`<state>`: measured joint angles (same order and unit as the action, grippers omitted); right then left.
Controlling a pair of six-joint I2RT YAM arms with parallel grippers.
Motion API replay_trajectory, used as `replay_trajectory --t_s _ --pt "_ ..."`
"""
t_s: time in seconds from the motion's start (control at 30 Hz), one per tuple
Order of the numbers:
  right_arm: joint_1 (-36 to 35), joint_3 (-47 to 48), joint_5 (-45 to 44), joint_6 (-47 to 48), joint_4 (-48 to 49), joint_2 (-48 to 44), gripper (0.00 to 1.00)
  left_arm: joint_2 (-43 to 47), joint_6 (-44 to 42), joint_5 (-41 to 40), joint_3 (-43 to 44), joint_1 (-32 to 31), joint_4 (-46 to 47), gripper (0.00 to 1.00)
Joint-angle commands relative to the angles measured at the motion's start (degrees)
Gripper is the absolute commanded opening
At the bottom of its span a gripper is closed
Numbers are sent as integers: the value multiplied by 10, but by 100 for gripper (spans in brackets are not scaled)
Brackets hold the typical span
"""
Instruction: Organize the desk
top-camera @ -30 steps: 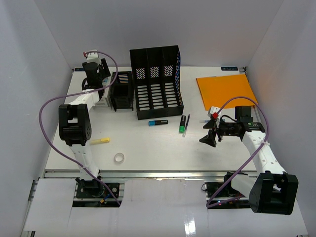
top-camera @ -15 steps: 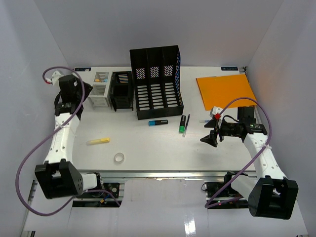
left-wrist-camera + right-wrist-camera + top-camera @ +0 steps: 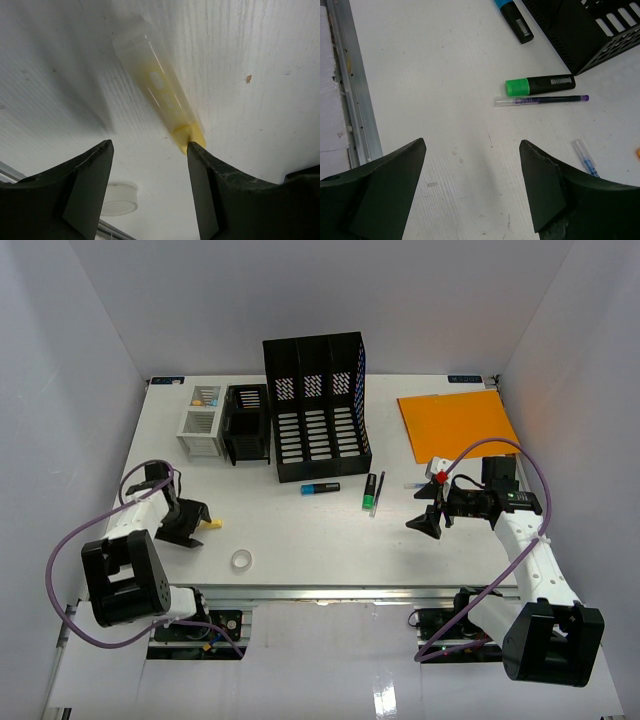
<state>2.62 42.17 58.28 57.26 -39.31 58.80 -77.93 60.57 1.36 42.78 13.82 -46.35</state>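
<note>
The white desk (image 3: 300, 530) holds scattered stationery. A yellow highlighter (image 3: 209, 525) lies at the front left. My left gripper (image 3: 186, 527) hovers low right beside it, open and empty. In the left wrist view the yellow highlighter (image 3: 160, 95) lies just ahead of the left gripper (image 3: 148, 143), its yellow end by the right fingertip. My right gripper (image 3: 425, 521) stands open and empty at the right, near a green highlighter (image 3: 369, 498), a dark pen (image 3: 379, 494) and a blue highlighter (image 3: 320, 488). In the right wrist view the right gripper (image 3: 472, 141) has bare tabletop between its fingers and the stationery beyond.
A black three-slot file holder (image 3: 315, 405), a small black organizer (image 3: 247, 423) and a white drawer unit (image 3: 202, 423) stand at the back. An orange folder (image 3: 458, 423) lies back right. A tape roll (image 3: 241, 559) sits near the front rail (image 3: 330, 592). A clear pen (image 3: 585, 157) lies by the right gripper.
My left arm has swung from the back left, by the organizers, down to the front left beside the yellow highlighter. The right arm has barely moved.
</note>
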Motion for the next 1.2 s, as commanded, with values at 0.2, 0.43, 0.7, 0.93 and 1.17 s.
replay_trajectory --t_s 0.2,0.43,0.7,0.93,1.17 --pt "4 2 14 17 -12 -8 82 -66 18 -3 56 6 28 71" --pt "4 2 14 20 -15 -6 82 -84 24 -27 71 13 28 73" --pt "4 1 15 22 -16 -5 82 -114 8 -91 83 41 24 69" --pt "5 1 16 22 -17 -4 82 -119 -7 -67 72 54 50 19" --pt "9 0 19 21 -18 -5 82 -51 -81 13 80 54 107 1"
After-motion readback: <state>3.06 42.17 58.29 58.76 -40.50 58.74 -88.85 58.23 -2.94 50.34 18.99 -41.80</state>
